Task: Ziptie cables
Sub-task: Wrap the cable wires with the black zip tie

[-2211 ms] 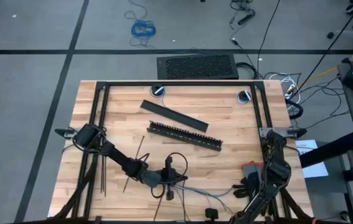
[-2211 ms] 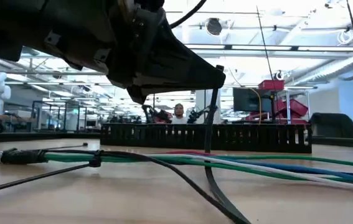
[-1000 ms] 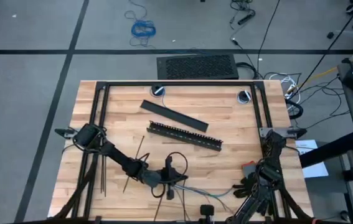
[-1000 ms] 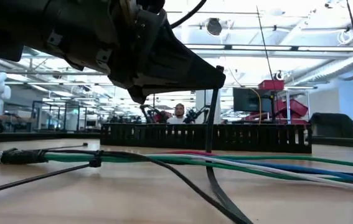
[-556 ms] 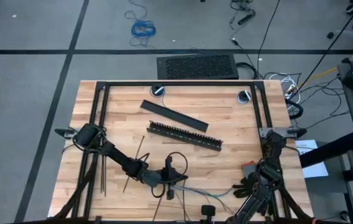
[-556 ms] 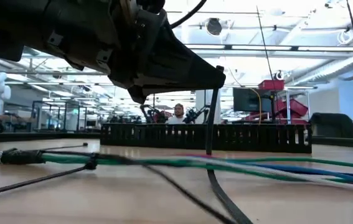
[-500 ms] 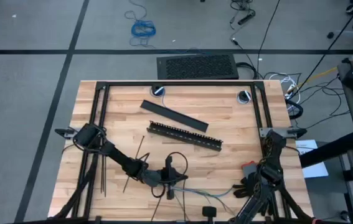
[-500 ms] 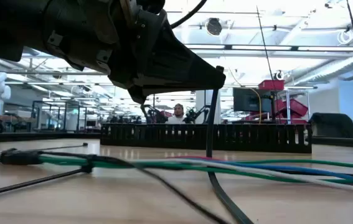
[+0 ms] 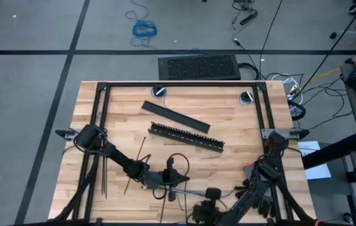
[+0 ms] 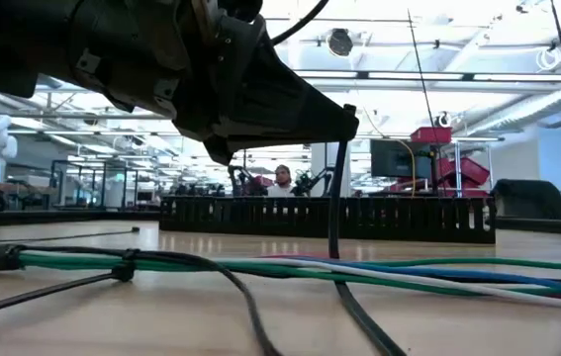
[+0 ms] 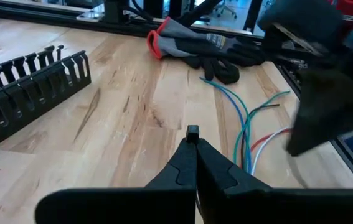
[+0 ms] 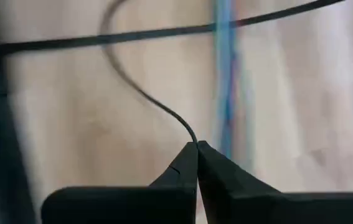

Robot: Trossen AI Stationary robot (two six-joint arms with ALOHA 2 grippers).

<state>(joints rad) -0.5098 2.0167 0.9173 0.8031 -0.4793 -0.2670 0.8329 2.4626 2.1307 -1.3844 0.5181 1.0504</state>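
Note:
The cables (image 10: 379, 269), a bundle of green, blue and pale wires, lie along the table near its front edge; they also show in the high view (image 9: 225, 194) and the left wrist view (image 11: 244, 124). A black tie (image 10: 127, 263) sits around them. My left gripper (image 9: 176, 182) hangs just above the bundle, shut on a black ziptie (image 10: 333, 198). My right gripper (image 9: 206, 202) is at the near edge, shut on a thin black strand (image 12: 145, 93). Loose zipties (image 9: 103, 176) lie flat at the table's left. My left gripper pinches the ziptie's upper end (image 10: 343, 111) between its two fingertips, reaching from the table's left and slanting slightly down. The strip hangs from the fingertips, and its lower part (image 10: 359, 316) lies curved on the table. My right gripper pinches the end of the thin black strand (image 12: 190, 135) at its fingertips. The strand curves away from them over the wood, slack.
A black slotted bar (image 9: 186, 137) and a flat black bar (image 9: 174, 117) lie mid-table, beyond the cables. Dark gloves with a red cuff (image 9: 253, 182) lie at the right, by the right arm. A black frame (image 9: 178, 85) borders the table.
My right gripper has gone from the near edge toward the table's left and a little inward. The cable bundle has slid along its length toward the low picture's left, its black-capped end and the tie going with it. The black strand in front now bows more.

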